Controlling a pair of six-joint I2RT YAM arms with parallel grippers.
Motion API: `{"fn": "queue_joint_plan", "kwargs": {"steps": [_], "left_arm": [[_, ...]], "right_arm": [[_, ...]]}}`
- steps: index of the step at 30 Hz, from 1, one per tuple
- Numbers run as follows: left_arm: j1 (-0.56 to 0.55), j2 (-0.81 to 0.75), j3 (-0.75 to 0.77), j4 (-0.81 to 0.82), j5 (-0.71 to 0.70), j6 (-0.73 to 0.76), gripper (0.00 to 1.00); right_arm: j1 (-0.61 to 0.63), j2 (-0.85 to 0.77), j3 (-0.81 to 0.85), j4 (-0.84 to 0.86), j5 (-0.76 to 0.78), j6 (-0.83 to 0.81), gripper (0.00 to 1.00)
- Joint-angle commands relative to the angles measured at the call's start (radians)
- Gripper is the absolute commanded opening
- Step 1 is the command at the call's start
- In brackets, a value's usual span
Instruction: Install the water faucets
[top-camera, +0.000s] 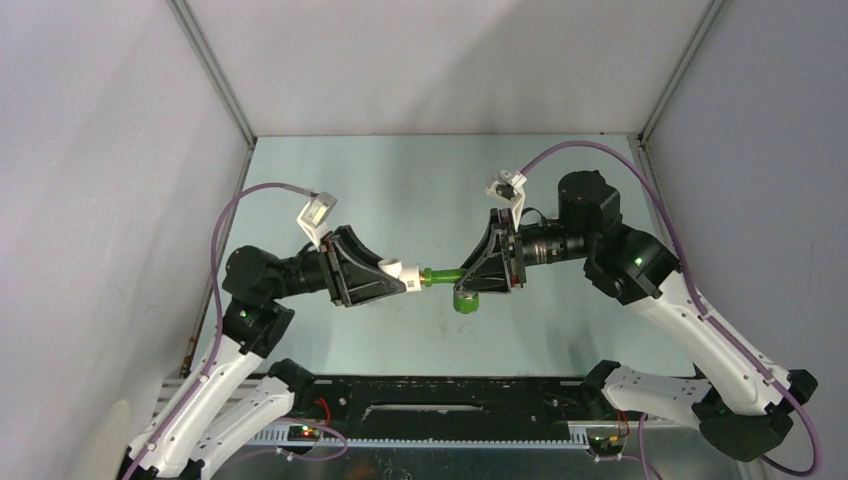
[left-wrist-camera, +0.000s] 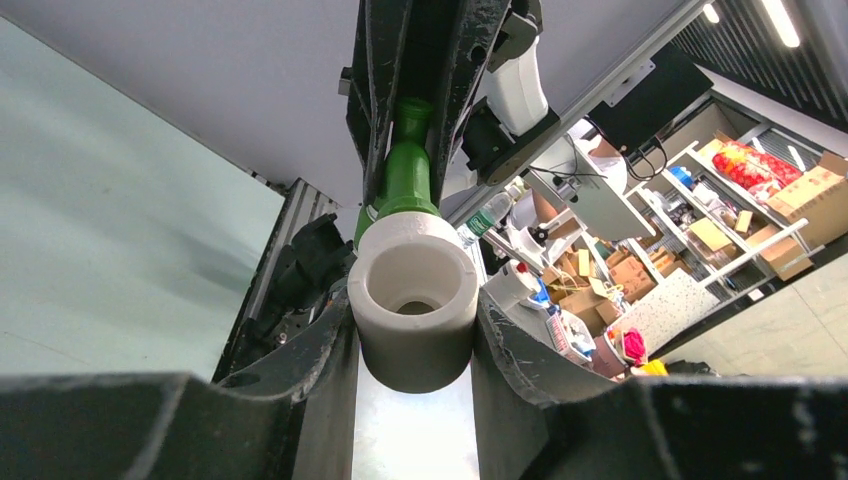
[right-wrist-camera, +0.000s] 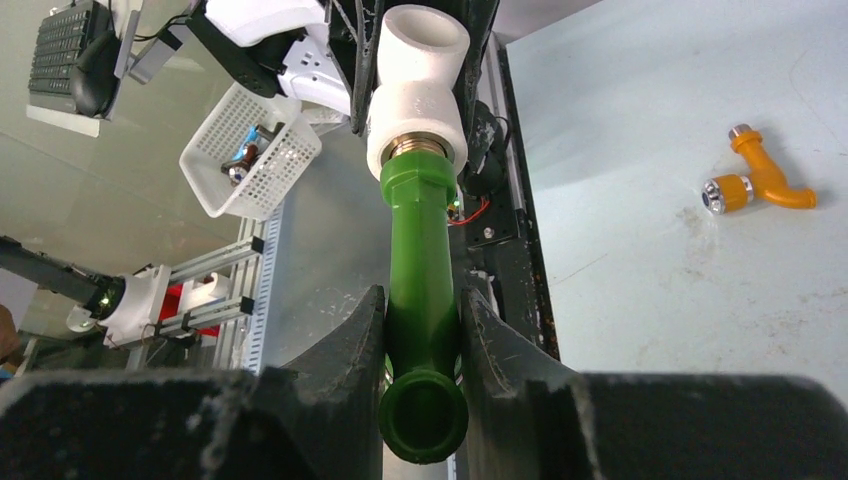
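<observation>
Midair, arms face inward: left gripper clamps white elbow, right gripper clamps green faucet.

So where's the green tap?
In the overhead view, the green tap sits over mid-table in the right gripper, its end in the white fitting the left gripper holds.

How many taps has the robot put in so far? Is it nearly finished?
About halfway. The green faucet already has its threaded end in the white elbow fitting; how tight, I cannot tell. In hand: the right tool grips the faucet, and the left tool grips the fitting. Left: the orange faucet lies loose on the table, untouched.
</observation>
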Motion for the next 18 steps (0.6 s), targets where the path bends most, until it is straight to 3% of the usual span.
{"fn": "queue_joint_plan", "kwargs": {"steps": [1,18], "left_arm": [[-0.013,0.018,0.032,-0.019,-0.030,0.042,0.00],[-0.025,-0.010,0.006,0.078,-0.004,0.186,0.00]], "right_arm": [[0.019,0.019,0.031,0.056,0.028,-0.007,0.00],[0.001,0.055,0.029,0.140,-0.086,0.097,0.00]]}}
